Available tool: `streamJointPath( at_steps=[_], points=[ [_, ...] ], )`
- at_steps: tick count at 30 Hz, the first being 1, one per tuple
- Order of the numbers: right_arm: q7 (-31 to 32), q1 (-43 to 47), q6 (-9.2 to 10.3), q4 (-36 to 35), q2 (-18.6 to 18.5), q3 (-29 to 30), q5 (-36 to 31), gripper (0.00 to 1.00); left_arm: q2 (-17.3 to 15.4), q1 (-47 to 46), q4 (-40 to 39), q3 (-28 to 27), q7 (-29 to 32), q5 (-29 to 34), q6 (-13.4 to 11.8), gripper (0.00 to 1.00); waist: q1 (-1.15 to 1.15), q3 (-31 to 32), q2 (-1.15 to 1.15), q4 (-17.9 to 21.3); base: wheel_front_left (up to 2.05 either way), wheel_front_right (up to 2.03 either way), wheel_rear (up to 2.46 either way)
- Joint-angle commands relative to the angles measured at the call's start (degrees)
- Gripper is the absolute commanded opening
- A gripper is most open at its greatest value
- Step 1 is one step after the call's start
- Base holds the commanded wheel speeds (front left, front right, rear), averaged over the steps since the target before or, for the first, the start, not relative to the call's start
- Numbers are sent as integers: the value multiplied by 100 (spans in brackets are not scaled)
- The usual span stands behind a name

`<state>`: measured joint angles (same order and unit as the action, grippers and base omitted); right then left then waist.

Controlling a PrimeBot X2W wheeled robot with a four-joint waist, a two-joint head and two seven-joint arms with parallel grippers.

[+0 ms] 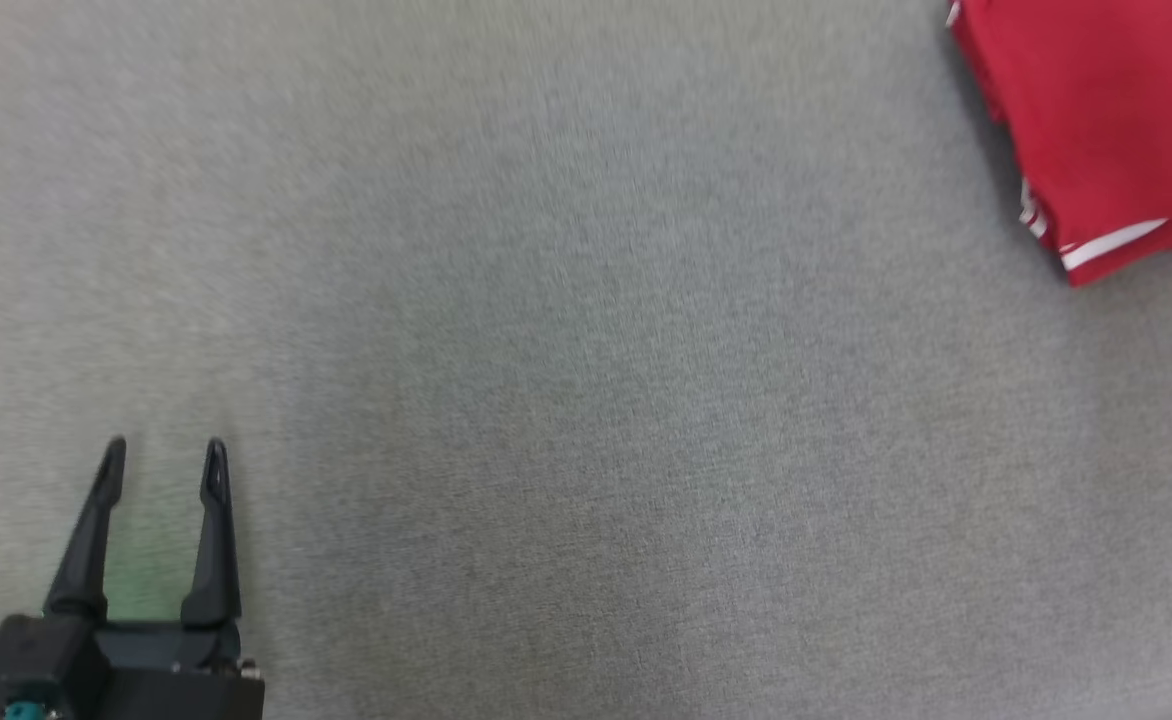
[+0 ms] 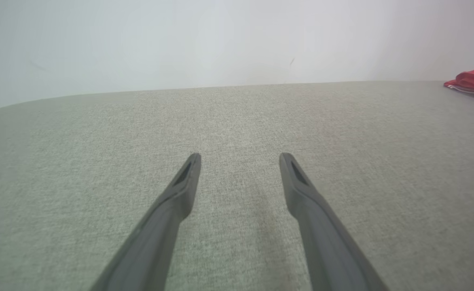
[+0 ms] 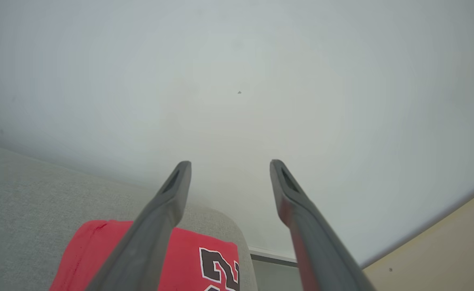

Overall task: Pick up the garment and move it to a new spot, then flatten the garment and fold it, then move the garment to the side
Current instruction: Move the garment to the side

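From the head view, the left end effector (image 1: 166, 446) hangs low over the grey desk (image 1: 586, 400), its two dark tapered fingers spread wide with nothing between them. The one garment (image 1: 1116, 130) lies far off to its right and ahead, a red folded piece with white stripes at its hem. The left wrist view adds what the head view lacks: a pale wall (image 2: 180, 40) beyond the left end effector (image 2: 241, 155), the desk's rounded far edge, and the garment (image 2: 473, 79) seen edge-on as a low red stack, well apart to the right of the fingers. The right wrist view shows the right end effector (image 3: 231, 163), also gaping wide and empty, with the garment (image 3: 184, 258) below and behind its left finger. Here alone a black numeral edged in white can be seen on the red cloth. The desk (image 3: 26, 202) has a coarse woven cover and a rounded corner; a yellowish panel stands below right. Two end effectors, two fingers each, one garment.
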<state>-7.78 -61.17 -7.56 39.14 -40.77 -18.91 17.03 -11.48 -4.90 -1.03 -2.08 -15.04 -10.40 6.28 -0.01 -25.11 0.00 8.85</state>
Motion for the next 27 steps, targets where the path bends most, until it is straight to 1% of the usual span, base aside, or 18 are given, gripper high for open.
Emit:
streamJointPath(
  at_steps=[1,7,10,15,16,23,27],
  points=[
    [-149,222,19,-27,140,57,-35,100,43,137,56,-26,-16,-25,-15,100,1,614,0,-218,0,0,0],
    [-539,1051,19,-167,902,414,-195,100,228,412,175,-164,-16,-39,-7,100,1,1214,0,-394,0,0,0],
    [-624,1549,19,-252,1303,615,-299,100,307,514,235,-174,-16,-5,12,100,1,1455,0,-507,0,0,0],
    [-704,2365,19,-498,1856,1013,-461,100,373,636,327,-174,-16,22,38,100,1,1784,0,-706,0,0,0],
    [-704,2365,19,-498,1856,1013,-461,100,373,636,327,-174,-16,22,38,100,1,1784,0,-706,0,0,0],
    [-737,3345,18,-977,2558,1389,-518,100,431,698,416,-216,-16,62,71,100,1,2011,0,-888,0,0,0],
    [-740,3810,18,-1368,2860,1522,-555,100,475,661,452,-188,-16,87,69,100,1,2062,0,-987,0,0,0]
  ],
)
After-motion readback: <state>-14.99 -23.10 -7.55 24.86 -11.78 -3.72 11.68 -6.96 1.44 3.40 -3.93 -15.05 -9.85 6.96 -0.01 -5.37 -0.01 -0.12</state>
